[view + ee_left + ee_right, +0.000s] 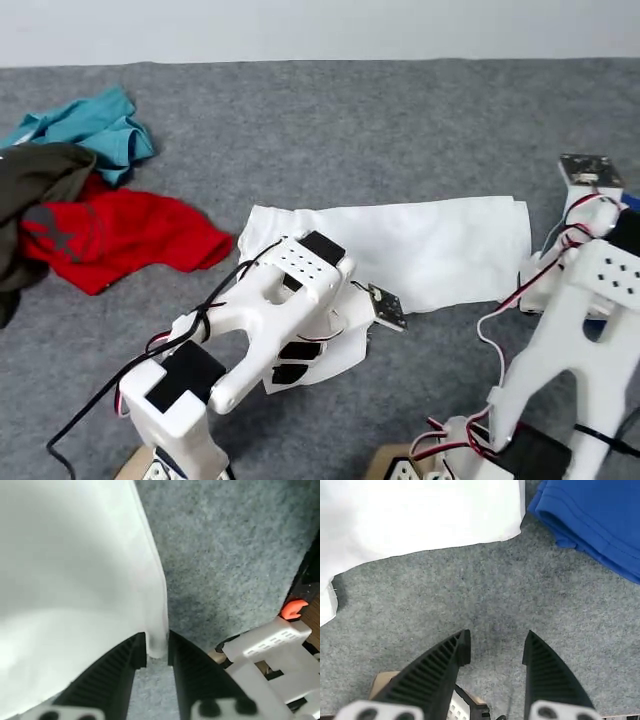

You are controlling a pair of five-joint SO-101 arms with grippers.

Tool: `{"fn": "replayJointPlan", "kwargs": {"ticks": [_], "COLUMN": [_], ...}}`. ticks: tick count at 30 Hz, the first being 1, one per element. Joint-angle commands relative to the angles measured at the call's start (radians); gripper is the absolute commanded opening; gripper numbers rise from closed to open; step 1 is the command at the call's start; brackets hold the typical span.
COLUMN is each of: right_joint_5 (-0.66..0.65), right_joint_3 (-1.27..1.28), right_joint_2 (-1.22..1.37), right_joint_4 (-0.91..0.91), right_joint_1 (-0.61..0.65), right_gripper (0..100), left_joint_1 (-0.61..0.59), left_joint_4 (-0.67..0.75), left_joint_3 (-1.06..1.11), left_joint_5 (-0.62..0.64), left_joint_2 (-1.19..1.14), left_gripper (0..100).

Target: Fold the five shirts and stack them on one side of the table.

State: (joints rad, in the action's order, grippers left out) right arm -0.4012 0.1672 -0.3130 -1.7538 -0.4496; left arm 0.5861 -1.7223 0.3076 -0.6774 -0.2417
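Observation:
A white shirt (pixel 430 250) lies spread across the middle of the grey table cover (pixel 330 130). My left arm (pixel 290 290) bends down over its near left corner. There my left gripper (pixel 157 650) is opening around a thin edge of the white shirt (pixel 70 580), between the black fingertips. On the right, my right gripper (pixel 495 650) hangs open over bare cover, just off the white shirt's (pixel 420 515) edge and beside a folded blue shirt (pixel 600 515). The right arm (pixel 590 290) hides most of that blue shirt in the high view.
At the far left lies a loose pile: a teal shirt (pixel 90 130), a dark shirt (pixel 35 180) and a red shirt (pixel 120 235). The left arm's white frame (pixel 270 650) with an orange clip (pixel 292 609) stands near the left gripper.

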Motion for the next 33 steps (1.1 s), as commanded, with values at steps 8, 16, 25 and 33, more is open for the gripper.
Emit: {"fn": "replayJointPlan", "kwargs": {"ticks": [8,16,25,33], "right_joint_5": [-0.009,-0.011,-0.011,-0.011], "right_joint_3": [-0.005,-0.005,-0.005,-0.006], "right_joint_2": [-0.027,-0.027,-0.027,0.048], "right_joint_4": [0.001,0.002,0.004,-0.005], "right_joint_1": [0.010,0.010,0.010,0.010], "right_gripper": [19.0,19.0,19.0,18.8], "left_joint_1": [-0.002,-0.069,-0.413,-0.430], "left_joint_4": [-0.031,-0.031,0.290,0.430], "left_joint_3": [-0.231,-0.323,-0.521,-0.529], "left_joint_5": [0.057,0.060,0.279,0.436], "left_joint_2": [0.014,0.028,0.003,-0.187], "left_gripper": [16,16,3,2]}}
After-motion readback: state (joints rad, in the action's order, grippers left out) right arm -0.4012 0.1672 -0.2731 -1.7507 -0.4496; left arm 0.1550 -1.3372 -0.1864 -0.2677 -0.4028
